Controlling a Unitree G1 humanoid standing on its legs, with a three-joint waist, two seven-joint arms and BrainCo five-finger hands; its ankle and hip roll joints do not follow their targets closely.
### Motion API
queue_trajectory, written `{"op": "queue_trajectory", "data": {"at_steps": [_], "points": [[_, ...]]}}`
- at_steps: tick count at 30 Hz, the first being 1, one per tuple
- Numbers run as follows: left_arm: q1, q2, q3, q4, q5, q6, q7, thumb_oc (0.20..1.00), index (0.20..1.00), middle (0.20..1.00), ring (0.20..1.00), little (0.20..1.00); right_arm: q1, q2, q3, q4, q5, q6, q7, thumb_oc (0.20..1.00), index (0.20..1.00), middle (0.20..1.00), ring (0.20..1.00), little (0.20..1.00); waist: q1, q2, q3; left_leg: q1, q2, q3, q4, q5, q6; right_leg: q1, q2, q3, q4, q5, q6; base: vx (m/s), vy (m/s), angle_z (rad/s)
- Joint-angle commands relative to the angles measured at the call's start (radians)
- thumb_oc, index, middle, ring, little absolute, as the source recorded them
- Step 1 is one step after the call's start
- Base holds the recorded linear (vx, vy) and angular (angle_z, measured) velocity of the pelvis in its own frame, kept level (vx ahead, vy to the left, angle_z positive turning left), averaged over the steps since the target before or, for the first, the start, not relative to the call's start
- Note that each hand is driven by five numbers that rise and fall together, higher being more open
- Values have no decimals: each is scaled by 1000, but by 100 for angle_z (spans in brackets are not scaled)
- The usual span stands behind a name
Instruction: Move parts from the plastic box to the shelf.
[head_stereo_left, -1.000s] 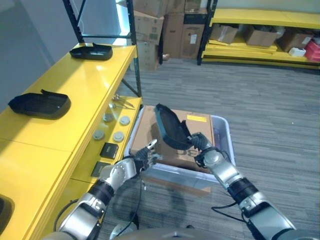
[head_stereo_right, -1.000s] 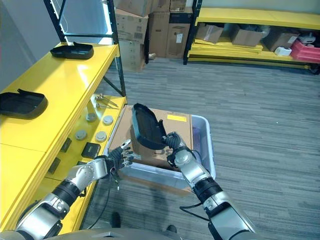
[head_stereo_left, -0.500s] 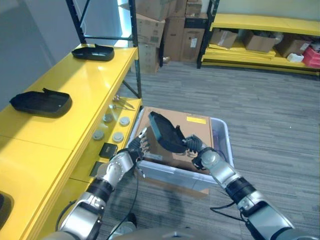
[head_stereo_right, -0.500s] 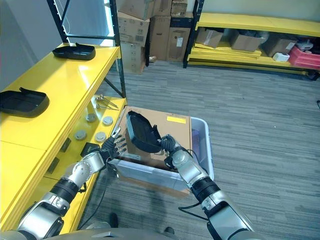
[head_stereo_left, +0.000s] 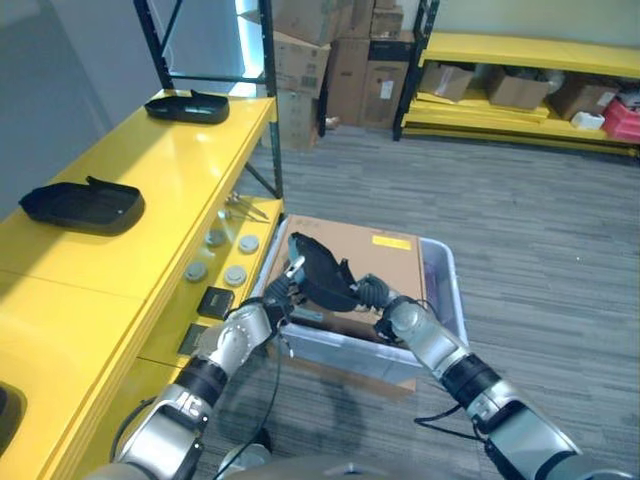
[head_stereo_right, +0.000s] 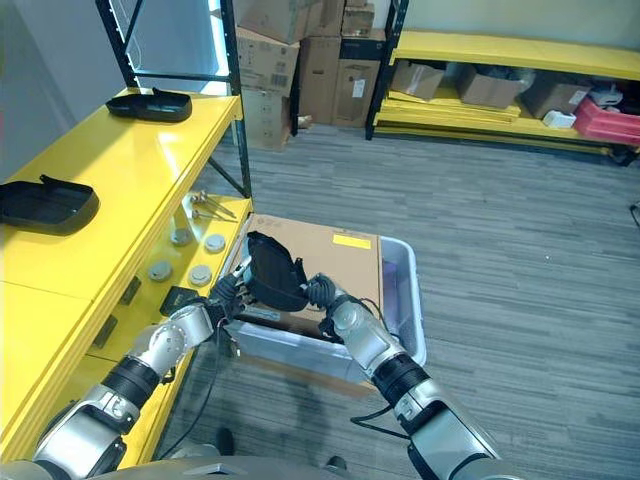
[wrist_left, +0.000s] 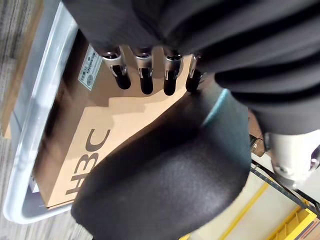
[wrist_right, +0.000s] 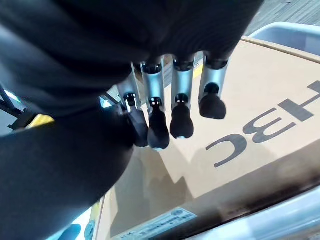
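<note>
A black, shallow, tray-like part (head_stereo_left: 322, 280) is being held tilted above the plastic box (head_stereo_left: 445, 300), over the box's end nearest the shelf (head_stereo_left: 150, 190). It is being gripped from one side by the right hand (head_stereo_left: 372, 296) and met on the other by the left hand (head_stereo_left: 277, 303). The box, pale and translucent, is sitting on the floor just beside the yellow shelf, with a brown cardboard carton sitting inside it. Three more black parts (head_stereo_left: 82, 207) (head_stereo_left: 187, 105) are resting well apart on the shelf's upper level.
</note>
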Motion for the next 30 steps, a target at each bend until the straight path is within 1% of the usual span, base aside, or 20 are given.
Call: {"op": "queue_trajectory", "data": {"at_steps": [1, 7, 11, 12, 17, 23, 30], "points": [[-130, -63, -81, 0, 4, -22, -25, 1000, 1000, 1000, 1000, 1000, -151, 24, 44, -34, -33, -58, 4, 200, 200, 200, 200, 200, 40, 2, -38, -20, 34, -48, 8, -56, -23, -16, -63, -48, 72, -64, 69, 0, 0, 0], [-134, -60, -100, -8, 58, -19, -26, 1000, 1000, 1000, 1000, 1000, -160, 24, 51, -29, -39, -52, 5, 200, 200, 200, 200, 200, 40, 3, -36, -18, 35, -49, 6, -56, -24, -15, -63, -49, 71, -62, 72, 0, 0, 0], [-142, -45, -106, -11, 154, -25, -44, 1000, 1000, 1000, 1000, 1000, -158, 18, 47, -31, -35, -56, 3, 200, 200, 200, 200, 200, 38, 3, -36, -15, 36, -47, 5, -56, -23, -13, -63, -49, 71, -63, 72, 0, 0, 0], [-157, -30, -117, -23, 265, -36, -83, 206, 206, 206, 206, 206, -161, 17, 43, -31, -30, -55, 6, 200, 200, 200, 200, 200, 36, 2, -38, -14, 36, -49, 3, -56, -25, -12, -62, -47, 69, -64, 73, 0, 0, 0], [-185, -6, -135, -51, 347, -50, -130, 200, 200, 200, 200, 200, -169, 20, 40, -25, -22, -48, 11, 200, 200, 200, 200, 200, 32, 4, -41, -9, 36, -46, 2, -56, -26, -7, -62, -46, 67, -65, 75, 0, 0, 0], [-206, 27, -144, -123, 316, -22, -127, 200, 200, 200, 200, 200, -172, 17, 35, -19, -9, -51, 9, 200, 200, 200, 200, 200, 25, 10, -42, -1, 37, -42, 0, -56, -27, -4, -61, -45, 70, -67, 76, 9, 5, -3], [-211, 31, -147, -134, 298, -42, -133, 200, 200, 200, 200, 200, -182, 21, 36, -15, 11, -43, -6, 200, 200, 200, 200, 200, 27, 12, -41, -1, 35, -44, 0, -56, -27, -3, -62, -49, 72, -68, 74, 0, 0, 0]]}}
